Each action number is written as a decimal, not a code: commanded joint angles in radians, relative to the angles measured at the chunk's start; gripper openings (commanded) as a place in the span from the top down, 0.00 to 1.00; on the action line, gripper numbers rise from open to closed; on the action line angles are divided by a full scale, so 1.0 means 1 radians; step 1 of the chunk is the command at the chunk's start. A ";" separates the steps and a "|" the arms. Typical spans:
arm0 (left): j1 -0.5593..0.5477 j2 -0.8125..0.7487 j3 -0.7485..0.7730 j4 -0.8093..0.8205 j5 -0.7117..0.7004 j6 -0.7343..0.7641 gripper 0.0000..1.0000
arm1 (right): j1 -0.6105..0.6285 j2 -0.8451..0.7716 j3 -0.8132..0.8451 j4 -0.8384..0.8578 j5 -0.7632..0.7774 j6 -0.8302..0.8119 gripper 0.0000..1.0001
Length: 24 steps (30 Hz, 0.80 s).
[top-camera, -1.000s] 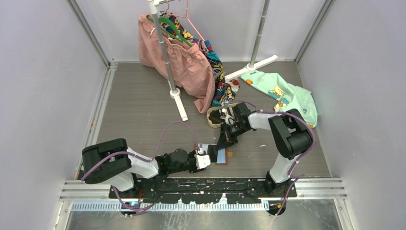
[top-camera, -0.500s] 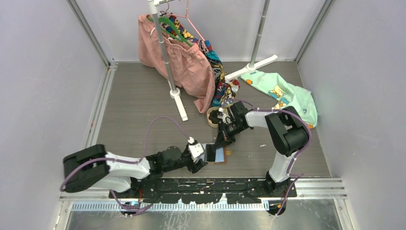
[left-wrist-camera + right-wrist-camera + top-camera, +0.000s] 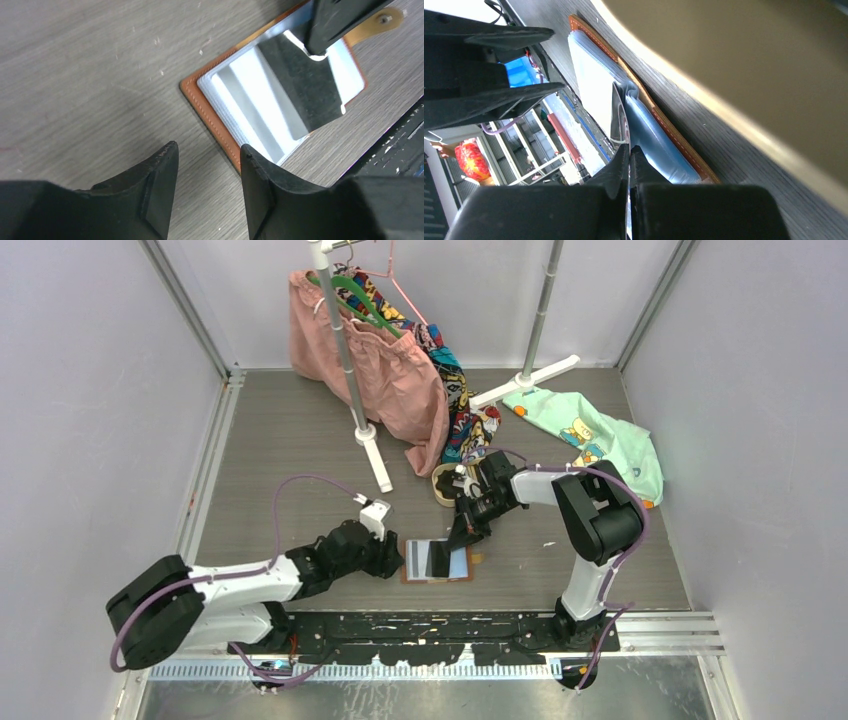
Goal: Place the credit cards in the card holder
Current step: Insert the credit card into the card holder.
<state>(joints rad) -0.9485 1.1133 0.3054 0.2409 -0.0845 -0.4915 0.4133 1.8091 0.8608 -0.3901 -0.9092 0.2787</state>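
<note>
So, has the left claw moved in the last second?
Yes. The left claw has pulled left, off the card holder, and now sits beside its left edge, nearer the white rack foot.

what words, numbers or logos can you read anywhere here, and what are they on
No text is readable in any view.
dark card: face looks blank, only glare on it.
card holder: no stamp or brand visible on the leather or pockets.
mint garment: cartoon print; any lettering is too small to read.
</note>
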 commanded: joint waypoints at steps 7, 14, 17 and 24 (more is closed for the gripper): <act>0.029 0.173 0.115 -0.079 0.104 -0.087 0.57 | 0.015 0.018 0.020 -0.036 0.068 -0.006 0.99; 0.030 0.300 0.178 -0.060 0.215 -0.080 0.61 | 0.025 0.018 0.024 -0.028 0.064 0.002 0.98; 0.030 0.341 0.193 -0.042 0.250 -0.085 0.62 | 0.025 0.018 0.026 -0.029 0.065 0.004 0.98; 0.030 0.369 0.207 -0.016 0.277 -0.098 0.62 | 0.024 0.022 0.032 -0.026 0.063 0.010 0.95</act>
<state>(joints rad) -0.9138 1.4513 0.5083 0.2432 0.1410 -0.5766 0.4248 1.8091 0.8696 -0.4061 -0.8944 0.2768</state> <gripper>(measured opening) 0.377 0.041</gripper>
